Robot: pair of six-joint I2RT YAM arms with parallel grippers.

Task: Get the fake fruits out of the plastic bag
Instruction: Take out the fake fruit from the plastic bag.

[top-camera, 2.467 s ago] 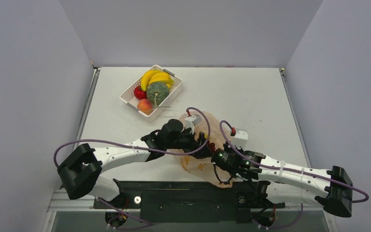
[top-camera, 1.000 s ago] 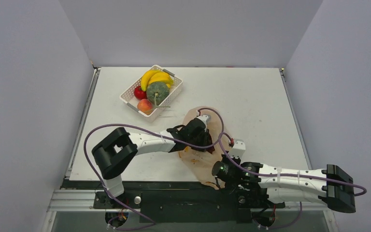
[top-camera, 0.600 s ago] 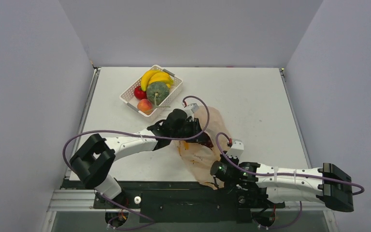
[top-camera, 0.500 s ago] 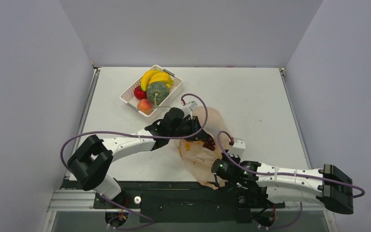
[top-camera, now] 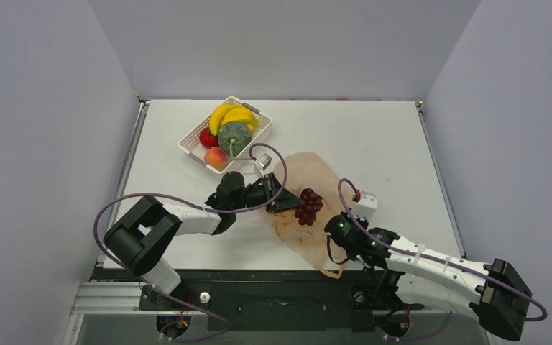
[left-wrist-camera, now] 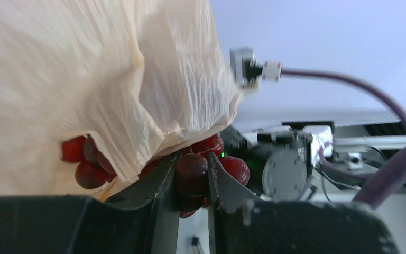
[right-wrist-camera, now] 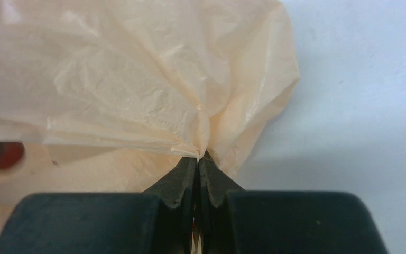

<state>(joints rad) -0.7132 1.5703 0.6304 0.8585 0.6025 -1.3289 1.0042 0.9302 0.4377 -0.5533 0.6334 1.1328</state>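
The left end effector (left-wrist-camera: 192, 198) pinches the dark purple bunch of plastic grapes (left-wrist-camera: 192, 168) between its two fingers. A moment ago the grapes were already partly in view at the thin pale-orange plastic bag (top-camera: 305, 172). Now the arm has pulled back, and the bunch shows at the bag's mouth, a few grapes still under the edge. The right end effector (right-wrist-camera: 197, 161) is pressed together on a fold of the bag, above the white desk (top-camera: 381, 144). The other plastic fruits (top-camera: 233, 129) sit in the white plastic basket (top-camera: 191, 147), so I think the last one is nearly out.
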